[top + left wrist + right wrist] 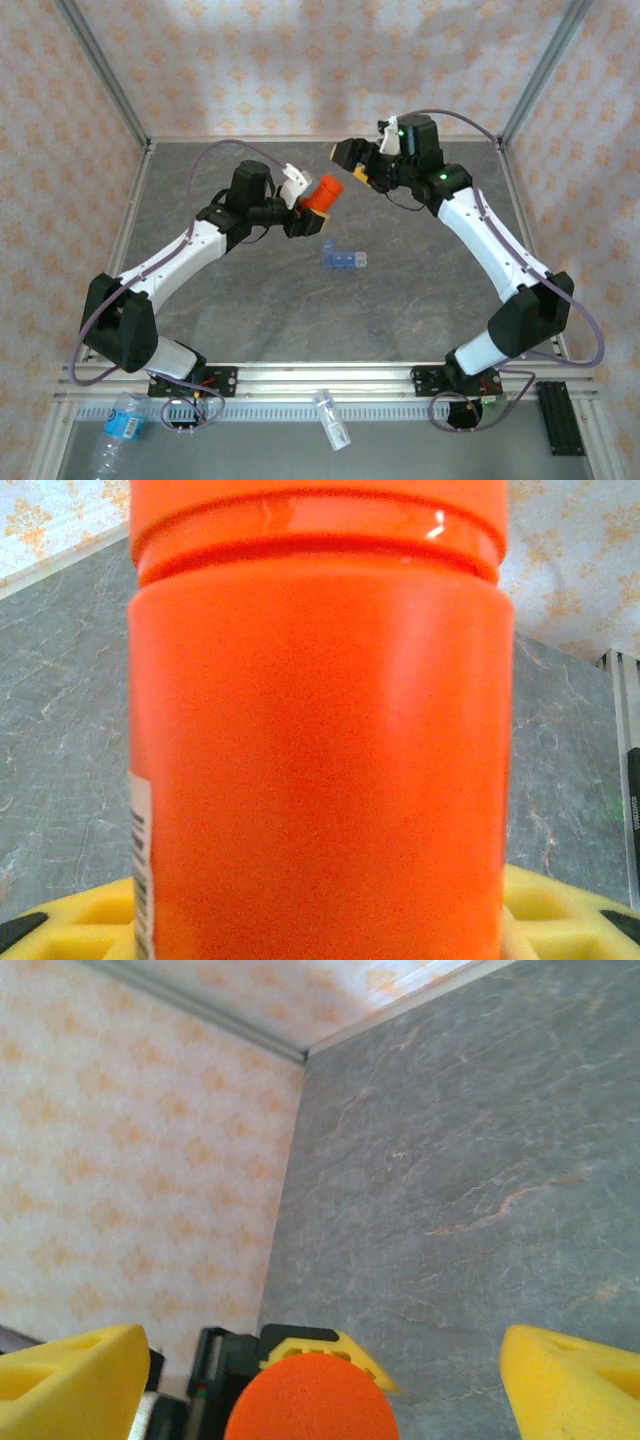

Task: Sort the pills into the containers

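The organizer [345, 261] is laid flat mid-table [250, 320], its long axis roughly left to right, just base-ward of the vial [322, 197], which is clamped in the left gripper [303, 208]. The right gripper [353, 165] is spread open beyond the vial's top. The left is judged nearer the organizer.

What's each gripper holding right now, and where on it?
Left gripper clamps the orange vial around its lower body. Right gripper stands open, holding nothing.
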